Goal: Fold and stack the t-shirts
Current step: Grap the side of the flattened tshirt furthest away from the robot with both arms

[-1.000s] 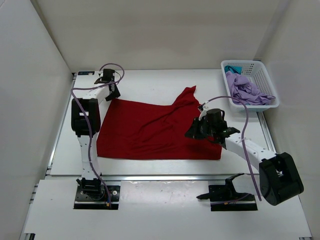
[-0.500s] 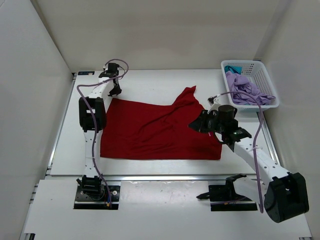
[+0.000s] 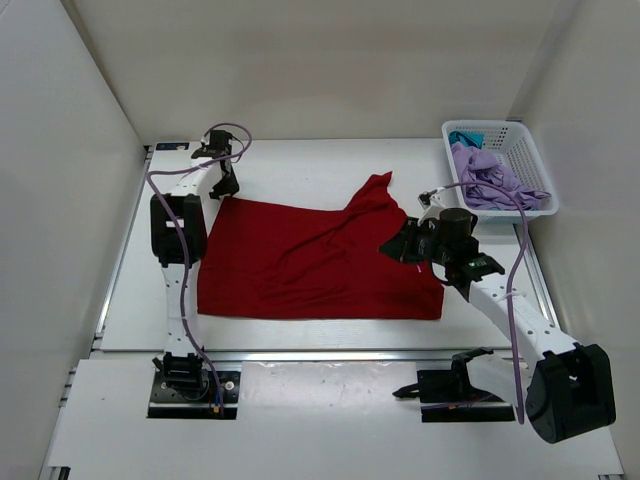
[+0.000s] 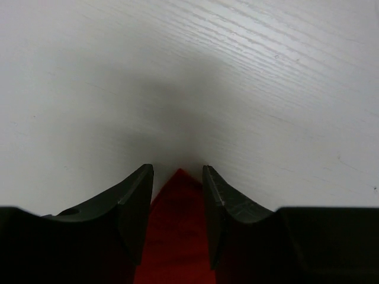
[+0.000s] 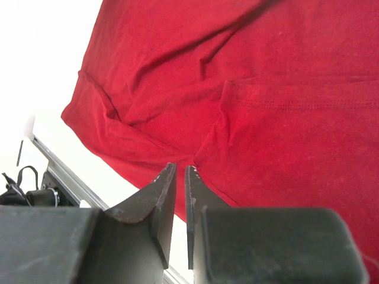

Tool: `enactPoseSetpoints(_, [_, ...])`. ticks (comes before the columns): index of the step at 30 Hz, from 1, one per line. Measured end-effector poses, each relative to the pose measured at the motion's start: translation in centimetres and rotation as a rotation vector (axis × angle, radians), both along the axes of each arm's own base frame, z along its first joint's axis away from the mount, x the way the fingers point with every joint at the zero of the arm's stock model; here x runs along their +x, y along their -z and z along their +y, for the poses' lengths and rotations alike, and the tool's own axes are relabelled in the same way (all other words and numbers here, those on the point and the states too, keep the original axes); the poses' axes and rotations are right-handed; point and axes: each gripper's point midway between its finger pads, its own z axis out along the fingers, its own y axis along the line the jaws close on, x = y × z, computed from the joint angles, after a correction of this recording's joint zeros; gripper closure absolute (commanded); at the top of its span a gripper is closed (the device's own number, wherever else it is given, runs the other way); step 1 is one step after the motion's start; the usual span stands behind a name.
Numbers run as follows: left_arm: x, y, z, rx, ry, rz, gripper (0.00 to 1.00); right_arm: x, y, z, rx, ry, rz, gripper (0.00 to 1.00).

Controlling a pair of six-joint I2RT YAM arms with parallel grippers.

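Note:
The dark red t-shirt (image 3: 300, 260) lies spread on the white table, rumpled at its far right, where a part points toward the back. My left gripper (image 3: 224, 187) is at the shirt's far left corner. In the left wrist view the jaws (image 4: 177, 169) are closing on that red corner (image 4: 177, 236). My right gripper (image 3: 390, 247) hovers over the shirt's right part. In the right wrist view it (image 5: 180, 168) is shut and empty above the red cloth (image 5: 284, 71). The lavender t-shirt (image 3: 490, 180) and the teal-blue t-shirt (image 3: 462, 137) lie bunched in the basket.
The white lattice basket (image 3: 537, 170) stands at the back right corner of the table. White walls close in the left, back and right. The table's near edge and a metal rail (image 5: 65, 177) run just past the shirt's near hem.
My right arm has lifted and shifted slightly back over the shirt's right part. My left gripper has shifted slightly at the far left corner.

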Motion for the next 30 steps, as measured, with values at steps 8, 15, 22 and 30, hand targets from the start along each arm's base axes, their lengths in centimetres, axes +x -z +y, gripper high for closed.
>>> enactPoseSetpoints(8, [0.1, 0.0, 0.2, -0.015, 0.007, -0.006, 0.67, -0.2, 0.1, 0.4, -0.001, -0.012, 0.003, 0.90])
enactPoseSetpoints(15, [0.0, 0.0, -0.5, -0.010, 0.027, -0.002, 0.93, -0.2, 0.1, 0.7, 0.000, -0.017, -0.002, 0.87])
enactPoseSetpoints(22, [-0.3, 0.0, -0.2, -0.029, 0.012, -0.017, 1.00, 3.1, 2.0, -0.9, -0.028, 0.087, 0.042, 0.76])
enactPoseSetpoints(30, [-4.0, -1.6, 2.1, -0.089, -0.050, -0.040, 1.00, 14.2, 5.0, -5.3, -0.095, 0.292, 0.099, 0.61])
